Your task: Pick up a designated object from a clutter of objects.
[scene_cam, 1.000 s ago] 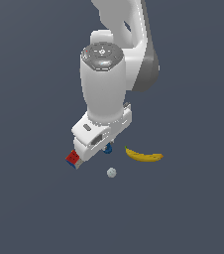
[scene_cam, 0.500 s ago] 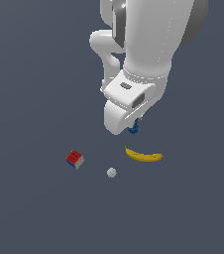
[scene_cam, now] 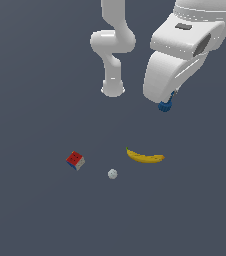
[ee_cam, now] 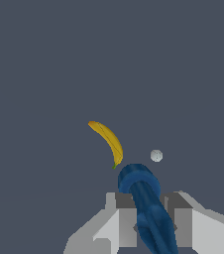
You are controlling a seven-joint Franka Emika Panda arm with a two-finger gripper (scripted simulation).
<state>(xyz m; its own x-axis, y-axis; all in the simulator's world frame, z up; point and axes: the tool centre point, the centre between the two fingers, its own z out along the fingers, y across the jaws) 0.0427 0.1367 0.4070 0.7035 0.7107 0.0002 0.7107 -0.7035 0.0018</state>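
The jaws are clamped on the dark blue item (ee_cam: 146,208), holding it clear above the floor (scene_cam: 35,210). Below lie the banana (scene_cam: 145,157), then the pale ball (scene_cam: 112,174), and farther off the puzzle cube (scene_cam: 75,160).

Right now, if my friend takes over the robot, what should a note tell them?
Tool: shut on the dark blue object, held up high off the floor.
Left on the floor: banana, red puzzle cube, pale ball, all apart from each other.
Done: the blue object is grasped and lifted clear of the others.
Left: probably just keep hold of it; nothing else needs picking.
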